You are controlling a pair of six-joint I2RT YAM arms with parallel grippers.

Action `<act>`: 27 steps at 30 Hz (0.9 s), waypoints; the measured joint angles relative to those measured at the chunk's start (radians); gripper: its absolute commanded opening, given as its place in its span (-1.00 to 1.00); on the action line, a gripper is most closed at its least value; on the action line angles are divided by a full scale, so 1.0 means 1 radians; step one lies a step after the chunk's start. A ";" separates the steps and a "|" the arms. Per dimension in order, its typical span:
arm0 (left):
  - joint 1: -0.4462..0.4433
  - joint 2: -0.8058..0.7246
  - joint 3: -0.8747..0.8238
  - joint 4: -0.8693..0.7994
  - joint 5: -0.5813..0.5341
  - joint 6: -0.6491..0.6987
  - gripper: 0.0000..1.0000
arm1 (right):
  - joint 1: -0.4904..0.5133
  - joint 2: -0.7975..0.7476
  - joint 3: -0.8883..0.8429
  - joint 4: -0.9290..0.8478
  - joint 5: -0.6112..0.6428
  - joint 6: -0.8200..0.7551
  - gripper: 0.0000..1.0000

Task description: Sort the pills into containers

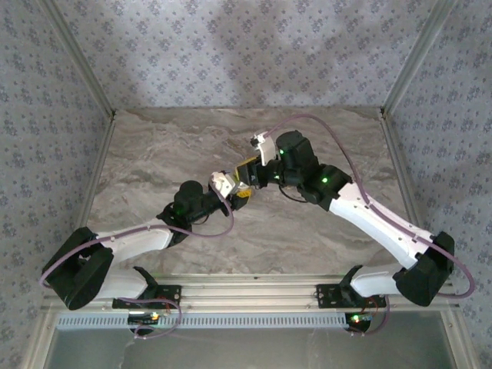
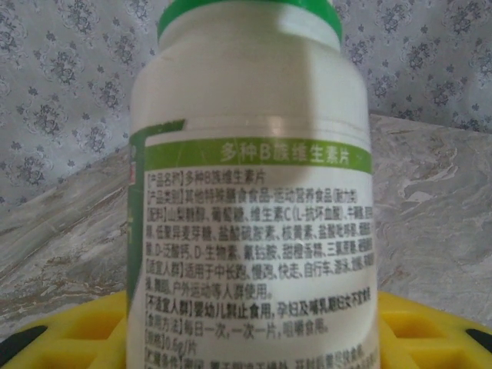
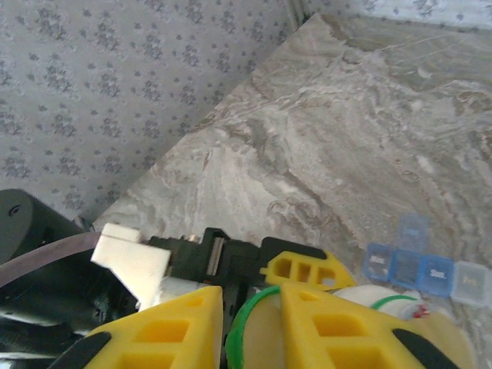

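- We see the marble table (image 1: pixel 323 146) under both arms, with patterned walls on three sides.
- The left arm (image 1: pixel 138 242) reaches from the near left corner towards the middle. The right arm (image 1: pixel 369 211) comes in from the near right and bends back towards the centre, so the two wrists meet over the middle of the table.
- The left gripper (image 1: pixel 231 188) is clamped on a white vitamin bottle (image 2: pixel 254 192), its yellow fingers (image 2: pixel 69 338) either side of the bottle's lower part.
- In the left wrist view the bottle's long axis runs up the frame, cap end at the top, and its printed label faces the camera. What is inside we cannot tell.
- The right gripper (image 3: pixel 250 296) is empty and opening, with the bottle's green cap (image 3: pixel 244 323) just beyond its two yellow fingers (image 3: pixel 338 323).
- A blue pill organiser (image 3: pixel 419 265) lies on the table just beyond the right gripper, one lid raised. Its contents are too small to make out.
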 measured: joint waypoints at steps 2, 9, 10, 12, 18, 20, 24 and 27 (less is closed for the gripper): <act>0.000 0.000 0.000 0.000 0.000 -0.001 -1.00 | 0.008 0.005 0.000 0.001 -0.012 0.000 -0.42; 0.013 0.000 0.000 -0.005 -0.004 -0.005 -1.00 | 0.013 0.027 0.015 0.007 -0.034 0.005 -0.40; 0.014 0.000 0.000 -0.005 -0.006 -0.005 -1.00 | 0.013 0.028 0.016 0.007 -0.036 0.006 -0.40; 0.014 0.000 0.000 -0.005 -0.006 -0.005 -1.00 | 0.013 0.028 0.019 0.006 -0.037 0.008 -0.38; 0.020 -0.023 -0.018 -0.003 -0.007 -0.013 -1.00 | 0.008 0.035 0.054 0.002 -0.037 0.007 -0.32; 0.020 -0.045 -0.034 -0.004 -0.008 -0.014 -1.00 | 0.000 0.045 0.080 -0.006 -0.036 0.004 -0.29; 0.020 -0.090 -0.064 -0.019 -0.010 -0.012 -1.00 | -0.019 0.067 0.147 -0.011 -0.036 -0.022 -0.11; 0.020 -0.131 -0.089 -0.036 -0.019 -0.012 -1.00 | -0.034 0.068 0.174 -0.013 -0.036 -0.045 -0.01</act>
